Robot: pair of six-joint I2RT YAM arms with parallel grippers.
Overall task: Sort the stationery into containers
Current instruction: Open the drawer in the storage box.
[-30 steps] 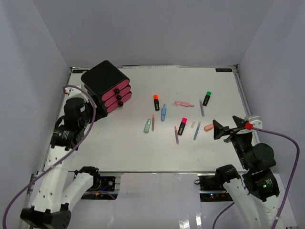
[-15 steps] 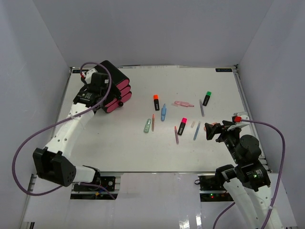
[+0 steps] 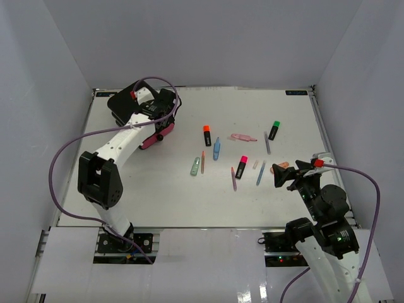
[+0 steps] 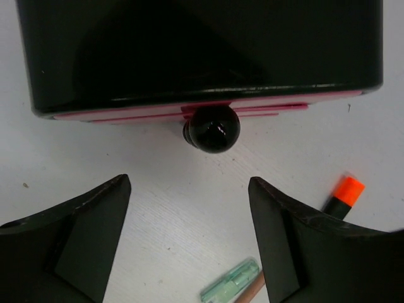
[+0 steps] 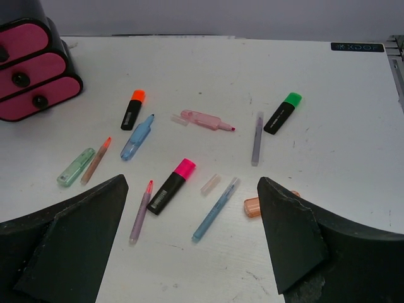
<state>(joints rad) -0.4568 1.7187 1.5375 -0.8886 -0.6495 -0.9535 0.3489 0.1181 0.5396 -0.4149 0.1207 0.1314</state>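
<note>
Opening a drawer seems the current step: the released, empty left hand (image 4: 187,189) faces the round black knob (image 4: 213,128) at its twelve o'clock on the black box of pink-fronted drawers (image 4: 189,50) and must advance and clench it, while the coloured pens and highlighters (image 5: 165,192) lie mid-way across the white surface (image 3: 158,196) before the released right hand (image 5: 192,183).

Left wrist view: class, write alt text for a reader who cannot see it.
A black round knob on a pink drawer front sits just ahead of the left gripper, jaws open. An orange-capped highlighter and a pale green piece lie on the white table.
</note>
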